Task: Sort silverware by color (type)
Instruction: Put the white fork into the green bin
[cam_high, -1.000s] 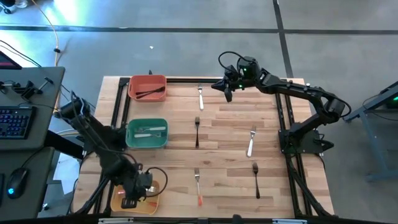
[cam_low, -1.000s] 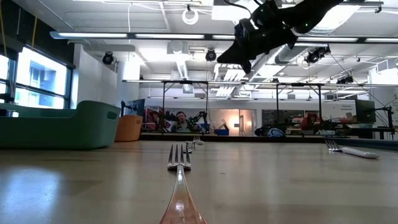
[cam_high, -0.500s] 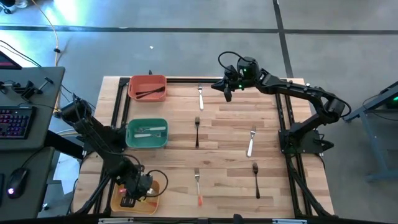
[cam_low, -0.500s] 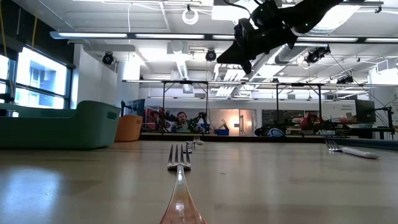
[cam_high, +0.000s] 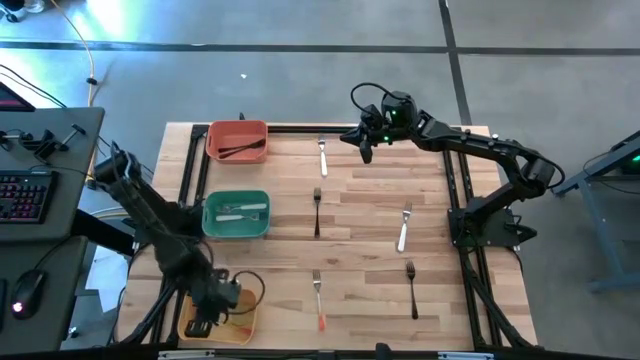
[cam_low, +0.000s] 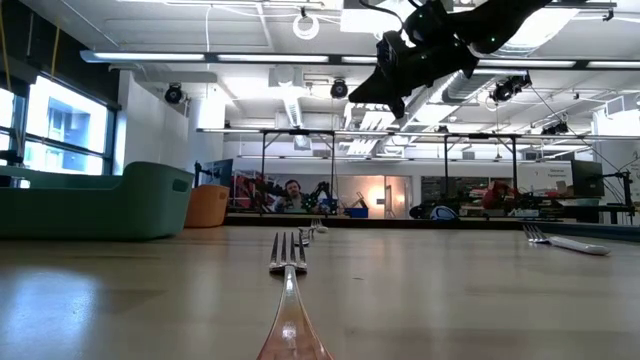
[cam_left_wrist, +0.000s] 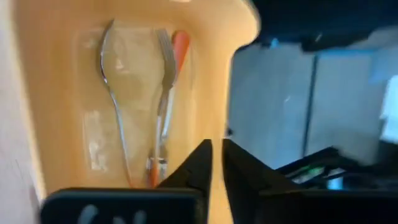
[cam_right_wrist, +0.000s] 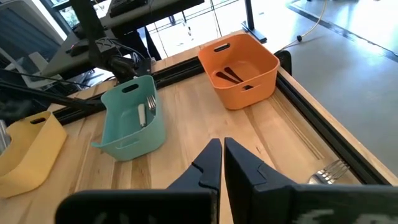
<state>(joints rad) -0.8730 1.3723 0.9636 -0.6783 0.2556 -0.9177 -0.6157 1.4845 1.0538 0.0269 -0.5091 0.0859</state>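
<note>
Forks lie spread out on the wooden surface (cam_high: 380, 200). At the near edge, the left pincer (cam_high: 200, 325) hangs over the yellow bin (cam_high: 243, 330), its two fingers pressed together and holding nothing. Inside that bin lie three orange-handled pieces (cam_left_wrist: 166, 93). Next to the bin is another orange-handled fork (cam_high: 318, 298), and a black fork (cam_high: 412, 288) lies to its right. Farther back sit the green bin (cam_high: 236, 214) with white-handled pieces, a second black fork (cam_high: 317, 211) and a white-handled fork (cam_high: 403, 228). At the far edge are the orange bin (cam_high: 237, 140) with black pieces and one more white-handled fork (cam_high: 323, 157). The right pincer (cam_high: 366, 152) hangs up high just beside it, fingers pressed together, empty.
</note>
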